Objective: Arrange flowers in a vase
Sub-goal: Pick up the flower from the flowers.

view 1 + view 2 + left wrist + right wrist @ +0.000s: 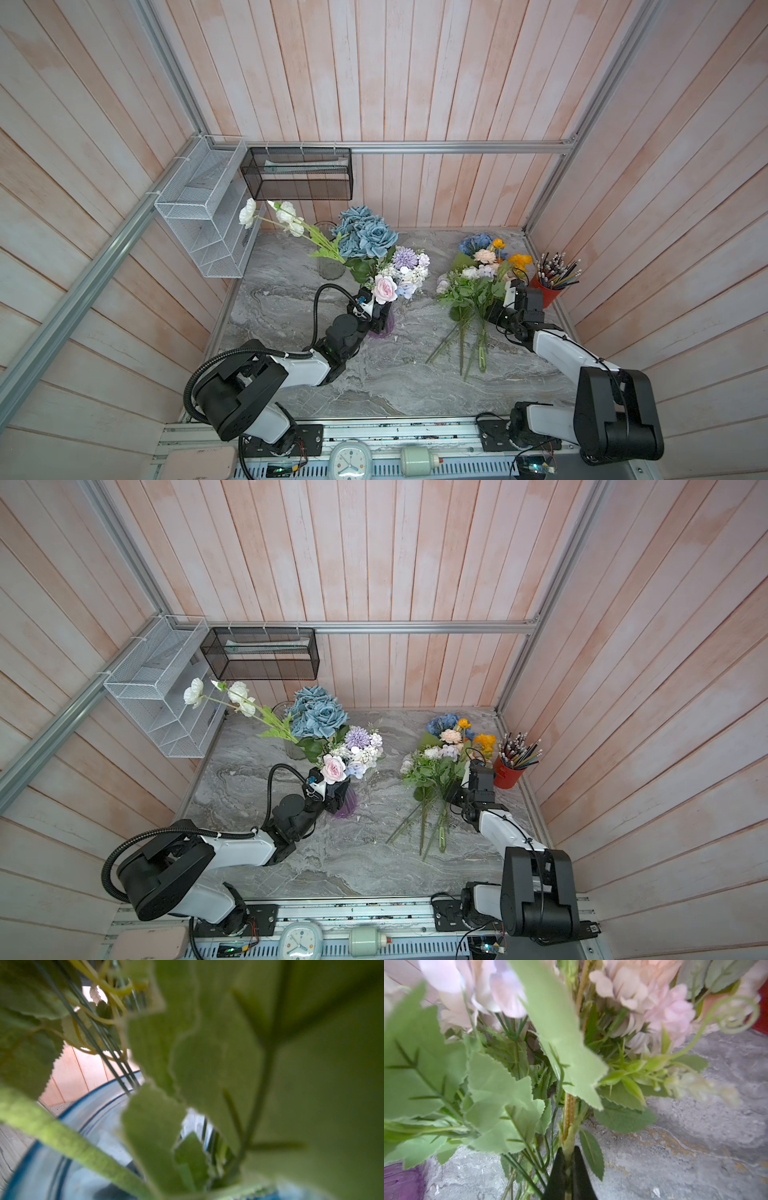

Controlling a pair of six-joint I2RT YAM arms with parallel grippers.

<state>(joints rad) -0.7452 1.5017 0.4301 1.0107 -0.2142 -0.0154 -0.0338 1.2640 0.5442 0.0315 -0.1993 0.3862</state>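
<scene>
the right gripper (568, 1155) is clamped on the bare lower stem (569, 1105) of a pale pink bunch (668, 1007) in the pile (473, 286) on the table (374, 374), well apart from the purple vase (390, 328). it looks light, top-heavy and floppy-leaved, so that stiff stem seems the right hold. the left gripper (376, 322) sits at the vase, and i cannot tell whether it grips.

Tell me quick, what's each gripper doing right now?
Left gripper: at the purple glass vase; grip cannot be told.
Right gripper: closed on a stem of the pale pink artificial flower bunch.
</scene>
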